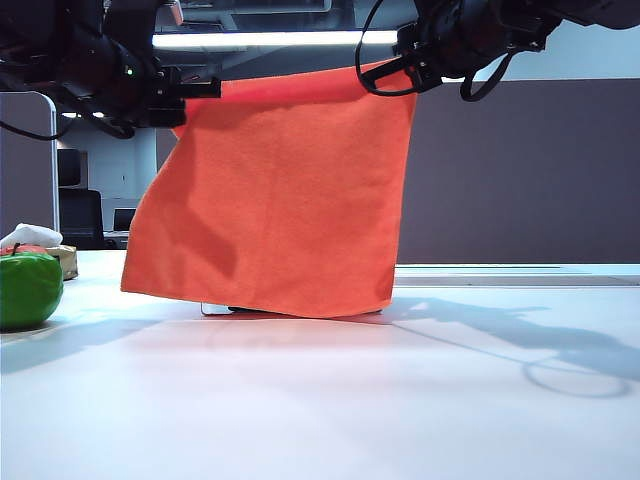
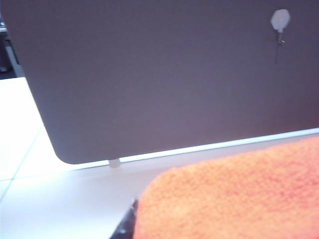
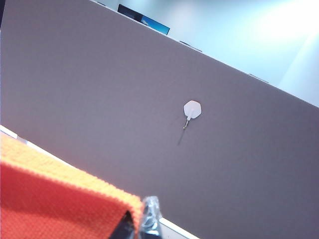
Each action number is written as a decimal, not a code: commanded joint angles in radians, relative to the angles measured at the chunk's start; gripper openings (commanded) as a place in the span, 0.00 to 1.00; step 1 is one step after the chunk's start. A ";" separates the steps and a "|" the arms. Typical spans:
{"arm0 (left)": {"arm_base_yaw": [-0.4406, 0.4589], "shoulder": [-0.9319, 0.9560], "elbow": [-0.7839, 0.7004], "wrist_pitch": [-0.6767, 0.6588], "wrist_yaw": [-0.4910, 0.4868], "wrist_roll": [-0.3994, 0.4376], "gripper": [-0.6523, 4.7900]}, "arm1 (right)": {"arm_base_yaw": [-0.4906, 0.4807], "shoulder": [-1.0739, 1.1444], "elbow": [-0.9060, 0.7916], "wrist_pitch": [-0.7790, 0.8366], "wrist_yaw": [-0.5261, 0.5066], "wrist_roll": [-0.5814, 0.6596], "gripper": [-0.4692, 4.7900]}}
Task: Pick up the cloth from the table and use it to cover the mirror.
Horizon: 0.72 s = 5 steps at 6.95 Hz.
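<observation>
The left gripper [image 1: 205, 88] and right gripper [image 1: 400, 72], each pinching a top corner, hold the cloth [image 1: 275, 200] stretched high above the counter [image 1: 330, 400]. It hangs as a flat curtain, its top edge running side to side, apparently to drape the mirror [image 1: 212, 309], barely visible beneath its hem.

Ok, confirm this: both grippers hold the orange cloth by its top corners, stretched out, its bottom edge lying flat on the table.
Wrong on one point: in the exterior view the cloth, held by the left gripper and right gripper, hangs upright, its bottom edge at the table, not lying flat.
</observation>
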 commanded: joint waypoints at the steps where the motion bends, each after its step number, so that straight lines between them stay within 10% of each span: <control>1: 0.001 -0.002 0.007 0.068 -0.043 0.001 0.14 | -0.012 0.000 0.003 0.052 0.000 0.001 0.08; 2: 0.001 -0.002 0.007 0.068 -0.043 0.001 0.50 | -0.012 0.000 0.003 0.050 0.001 0.001 0.08; 5: 0.001 -0.002 0.007 0.068 -0.043 0.000 0.58 | -0.012 0.000 0.003 0.035 0.001 0.001 0.08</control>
